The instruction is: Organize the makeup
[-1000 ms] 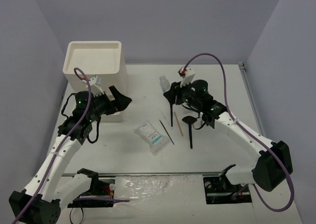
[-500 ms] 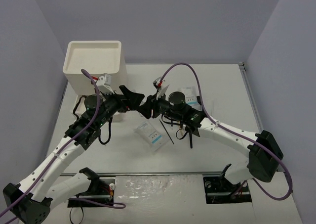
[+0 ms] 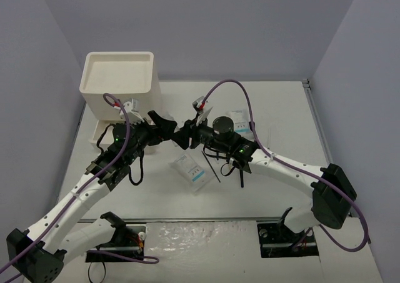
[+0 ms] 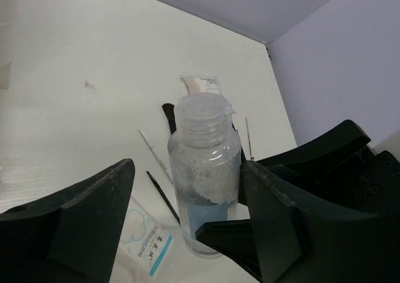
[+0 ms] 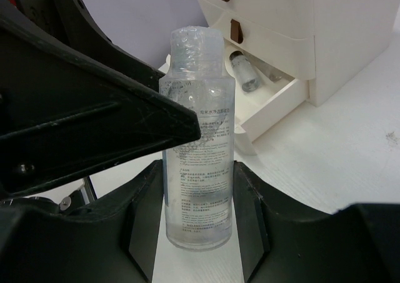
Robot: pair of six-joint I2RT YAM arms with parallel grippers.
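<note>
Left claw [image 4: 187, 170] narrowed, open around bottle [image 5: 212, 161], right claw [image 5: 199, 198] gripping it, tube [image 5: 244, 72] in drawer [image 5: 281, 103] (right wrist)

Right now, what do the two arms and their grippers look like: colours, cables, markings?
The left arm and right arm match: white links, black joints and bases. A purple cable loops along each, and a small green light glows near each wrist. The left gripper and right gripper have broad matte-black wedge-shaped fingers. A white plug with red tops the right wrist.

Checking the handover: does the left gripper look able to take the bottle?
Probably yes: the left gripper stands open around the bottle, above where the right gripper holds it.
</note>
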